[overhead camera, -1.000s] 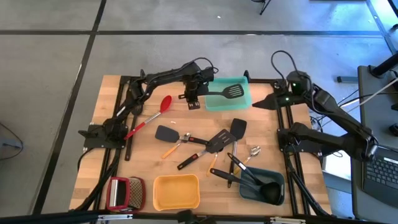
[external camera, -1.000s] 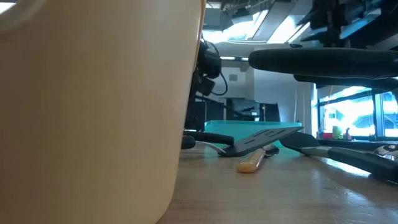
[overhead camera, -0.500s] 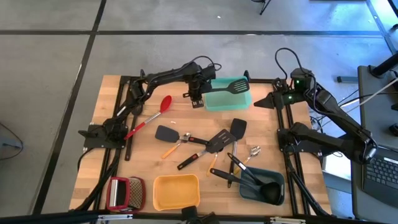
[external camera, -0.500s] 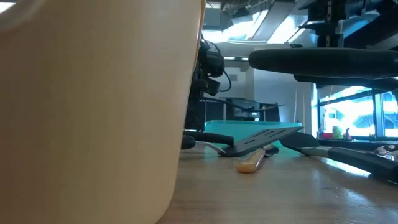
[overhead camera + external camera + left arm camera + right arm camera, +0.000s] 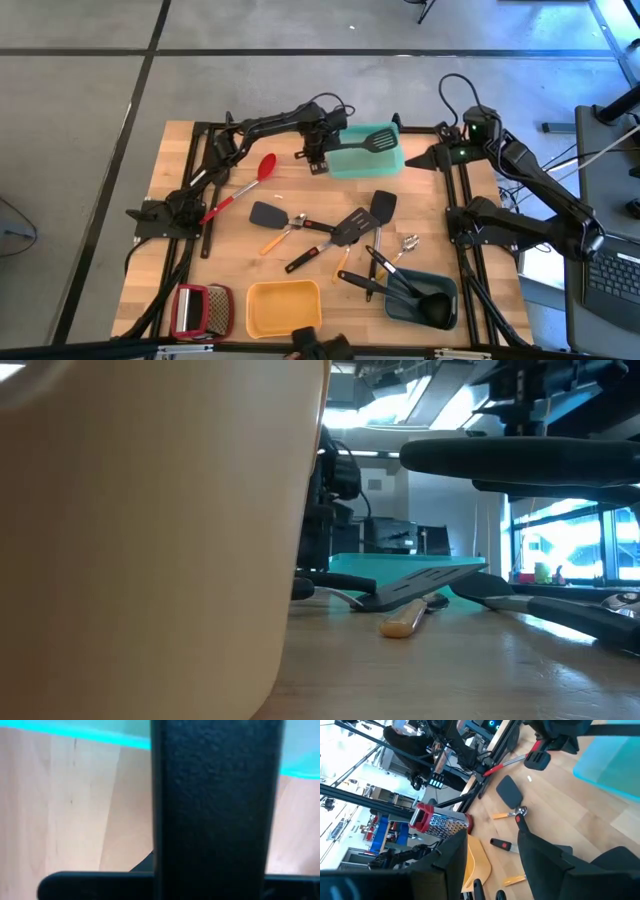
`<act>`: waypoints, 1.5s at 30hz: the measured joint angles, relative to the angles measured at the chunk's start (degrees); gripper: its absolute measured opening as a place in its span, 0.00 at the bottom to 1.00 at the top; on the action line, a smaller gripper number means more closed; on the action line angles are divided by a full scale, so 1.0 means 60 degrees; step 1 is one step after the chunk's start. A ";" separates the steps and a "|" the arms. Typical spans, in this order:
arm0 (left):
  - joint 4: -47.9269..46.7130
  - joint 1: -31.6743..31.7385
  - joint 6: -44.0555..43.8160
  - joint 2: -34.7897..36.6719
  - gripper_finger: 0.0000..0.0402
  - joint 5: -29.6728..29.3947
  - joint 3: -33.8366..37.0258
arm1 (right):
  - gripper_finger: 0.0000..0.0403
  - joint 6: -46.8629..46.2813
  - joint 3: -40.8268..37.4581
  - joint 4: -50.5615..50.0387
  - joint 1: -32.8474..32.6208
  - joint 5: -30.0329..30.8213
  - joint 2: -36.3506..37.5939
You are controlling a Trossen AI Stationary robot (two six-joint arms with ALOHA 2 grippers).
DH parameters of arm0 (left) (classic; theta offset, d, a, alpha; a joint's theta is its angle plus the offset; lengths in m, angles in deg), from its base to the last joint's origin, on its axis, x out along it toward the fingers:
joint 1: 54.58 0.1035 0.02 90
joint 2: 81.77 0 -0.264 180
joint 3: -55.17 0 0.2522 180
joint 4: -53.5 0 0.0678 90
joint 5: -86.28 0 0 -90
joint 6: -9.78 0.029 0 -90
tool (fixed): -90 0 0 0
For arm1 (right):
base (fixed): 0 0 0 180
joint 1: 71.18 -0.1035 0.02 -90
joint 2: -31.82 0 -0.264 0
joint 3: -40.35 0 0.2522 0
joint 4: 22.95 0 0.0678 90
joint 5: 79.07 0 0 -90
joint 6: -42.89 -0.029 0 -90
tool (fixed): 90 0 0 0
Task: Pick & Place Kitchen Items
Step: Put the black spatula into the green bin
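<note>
From above, my left gripper (image 5: 318, 160) sits at the near-left corner of the teal tray (image 5: 392, 162), jaws clenched on the handle of the black slotted spatula (image 5: 375, 138), whose head lies over the tray. I judge the step is setting it down inside: I should carry the handle further over the tray so the whole tool clears the rim before I let go. My right gripper (image 5: 432, 160) waits at the tray's right side, jaws spread and empty. The other utensils lie loose mid-table: the red spoon (image 5: 262, 170) and the black turners (image 5: 350, 227).

The low view is mostly blocked by the yellow tray (image 5: 150, 540); it shows turners and a wooden-handled utensil resting before the teal tray.

My left wrist view alone confirms the grip: the dark handle fills it, with teal rim behind.

My right wrist view adds the grater (image 5: 440, 822).
</note>
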 joint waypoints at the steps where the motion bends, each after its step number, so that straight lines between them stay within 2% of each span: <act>1: -0.0098 0.0002 0.0001 -0.0030 0.05 0.0002 0.0004 | 0.44 0.0000 0.0000 0.0061 0.0000 -0.0001 -0.0041; 15: -0.2880 0.0055 -0.0014 -0.0083 0.04 -0.0357 0.0000 | 0.44 -0.0009 0.0000 0.0697 0.0011 -0.0080 -0.0446; 23: -0.2849 0.0100 -0.0574 0.0426 0.04 -0.0640 0.0006 | 0.44 0.0005 0.0004 0.0807 0.0300 -0.0323 -0.0540; 29: -0.2798 0.0155 -0.0301 0.1136 0.04 -0.0582 -0.0007 | 0.44 0.0080 0.0004 0.0839 0.0634 -0.0601 -0.0561; 35: -0.1979 0.0096 0.0468 0.1139 0.04 -0.0250 0.0004 | 0.44 0.0148 0.0004 0.0914 0.0867 -0.0753 -0.0561; 45: -0.1329 0.0058 0.0593 0.0485 0.04 -0.0121 0.0004 | 0.44 0.0142 0.0004 0.0973 0.0885 -0.0841 -0.0561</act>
